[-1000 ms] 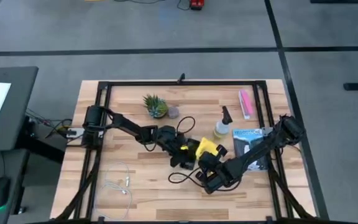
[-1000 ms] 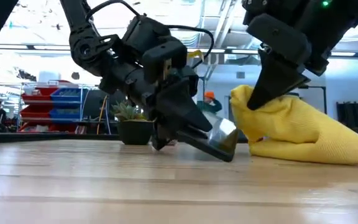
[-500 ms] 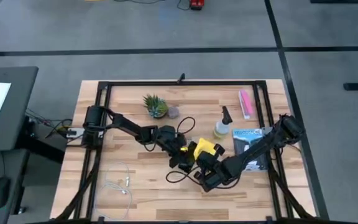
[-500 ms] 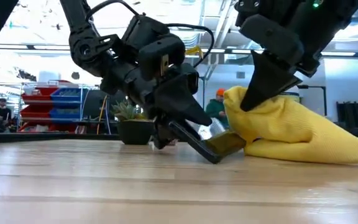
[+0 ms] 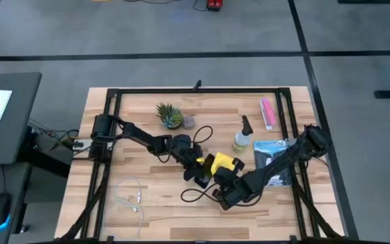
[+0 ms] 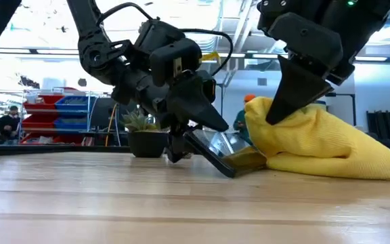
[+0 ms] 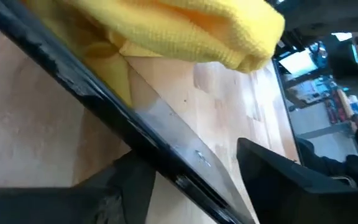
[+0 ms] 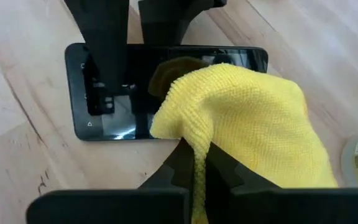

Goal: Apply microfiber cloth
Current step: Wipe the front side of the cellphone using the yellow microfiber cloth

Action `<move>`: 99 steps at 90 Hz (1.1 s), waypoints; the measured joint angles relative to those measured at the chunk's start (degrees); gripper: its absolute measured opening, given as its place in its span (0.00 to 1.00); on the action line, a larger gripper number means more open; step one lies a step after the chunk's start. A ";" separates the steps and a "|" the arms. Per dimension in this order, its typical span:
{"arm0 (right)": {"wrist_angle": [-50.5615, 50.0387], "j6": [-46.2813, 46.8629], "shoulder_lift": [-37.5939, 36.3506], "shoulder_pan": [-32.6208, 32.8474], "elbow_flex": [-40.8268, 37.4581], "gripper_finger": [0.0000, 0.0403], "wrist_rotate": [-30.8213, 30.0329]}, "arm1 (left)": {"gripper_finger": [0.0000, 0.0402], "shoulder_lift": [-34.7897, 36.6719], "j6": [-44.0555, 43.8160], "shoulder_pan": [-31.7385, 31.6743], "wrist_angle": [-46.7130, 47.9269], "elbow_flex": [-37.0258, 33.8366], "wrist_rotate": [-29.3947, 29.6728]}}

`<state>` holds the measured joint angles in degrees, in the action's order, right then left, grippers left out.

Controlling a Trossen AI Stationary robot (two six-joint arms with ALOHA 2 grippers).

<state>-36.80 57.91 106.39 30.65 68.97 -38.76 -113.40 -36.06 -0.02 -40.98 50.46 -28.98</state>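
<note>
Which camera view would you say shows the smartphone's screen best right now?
The right wrist view: it looks onto the smartphone screen, partly under the cloth pinched by the right gripper. The low view shows the phone tilted, edge-on, held by the left gripper. The left wrist view shows only its edge; the high view barely shows it.

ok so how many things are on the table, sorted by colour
Yellow: 1, the microfiber cloth, pinched in the right gripper
Black: 1, the smartphone, tilted up in the left gripper
Pink: 1, the flat packet
Green: 1, the small potted plant
Pale yellow with black top: 1, the spray bottle
Blue: 1, the booklet
White: 1, the cable
Total: 7
</note>
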 joint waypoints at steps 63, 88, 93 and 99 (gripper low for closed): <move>-4.52 1.90 0.00 -1.87 -0.52 0.00 3.69 | 0.55 0.00 0.92 2.05 -1.94 0.00 0.94; 6.43 -5.63 0.00 -5.80 -5.60 0.00 9.27 | 0.55 0.04 1.30 3.27 -2.53 0.04 0.48; 9.96 -8.30 0.00 -6.11 -6.04 0.00 9.71 | 0.55 0.04 1.30 3.25 -2.19 0.04 0.56; 13.46 -10.94 0.00 -6.14 -6.38 0.00 10.56 | 0.55 0.04 1.18 3.24 -1.97 0.04 1.28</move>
<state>-23.34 46.97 106.39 24.51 62.59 -28.20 -113.36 -34.88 3.21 -42.95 50.50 -27.70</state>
